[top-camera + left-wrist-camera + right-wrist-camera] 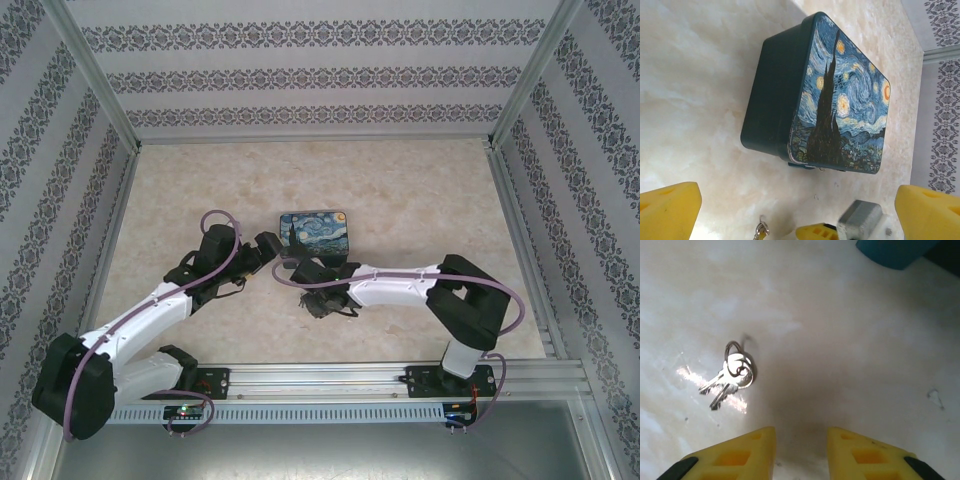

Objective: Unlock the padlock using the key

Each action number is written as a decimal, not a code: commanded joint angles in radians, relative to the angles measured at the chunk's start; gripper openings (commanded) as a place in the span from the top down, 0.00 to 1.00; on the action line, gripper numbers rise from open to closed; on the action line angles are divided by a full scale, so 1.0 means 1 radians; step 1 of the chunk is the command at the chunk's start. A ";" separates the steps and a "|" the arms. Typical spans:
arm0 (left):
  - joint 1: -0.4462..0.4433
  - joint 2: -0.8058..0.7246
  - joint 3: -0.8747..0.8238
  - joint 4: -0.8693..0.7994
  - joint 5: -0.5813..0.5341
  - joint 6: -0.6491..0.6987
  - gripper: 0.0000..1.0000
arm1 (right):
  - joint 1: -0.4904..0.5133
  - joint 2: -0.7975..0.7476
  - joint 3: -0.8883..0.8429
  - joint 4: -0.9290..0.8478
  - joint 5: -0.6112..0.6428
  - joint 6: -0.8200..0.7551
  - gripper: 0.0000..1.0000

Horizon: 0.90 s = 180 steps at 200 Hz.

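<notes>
Left gripper (pixel 799 214) stood wide, empty | right gripper (pixel 801 442) narrowly parted, held nothing | key (pixel 731 378) lay on its ring, left of centre | painted tin (pixel 840 100) mid-frame

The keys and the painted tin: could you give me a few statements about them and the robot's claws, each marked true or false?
1. The keys lie together on a ring on the table. True.
2. The right gripper is holding the keys. False: they lie free on the table, ahead and to the left of its fingertips in its wrist view.
3. The blue tin sits with its painted lid facing up. True.
4. The left gripper is shut. False: its jaws stand wide open, facing the tin.
5. The keys rest on top of the tin. False: they lie on the table, apart from it.
</notes>
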 commanded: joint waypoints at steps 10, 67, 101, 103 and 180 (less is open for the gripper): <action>-0.010 -0.026 0.035 -0.074 -0.060 0.040 0.01 | 0.002 -0.070 -0.013 0.008 -0.007 0.025 0.63; 0.068 -0.039 0.079 -0.146 -0.063 0.101 0.01 | 0.002 -0.091 -0.004 0.022 -0.035 0.091 0.49; 0.133 -0.060 0.080 -0.177 -0.060 0.116 0.01 | 0.002 -0.096 -0.012 0.028 -0.039 0.132 0.40; 0.137 -0.061 0.081 -0.179 -0.058 0.116 0.01 | 0.002 -0.096 -0.013 0.028 -0.039 0.134 0.40; 0.208 -0.080 0.070 -0.199 -0.004 0.163 0.01 | 0.002 -0.033 0.059 -0.002 -0.016 0.184 0.28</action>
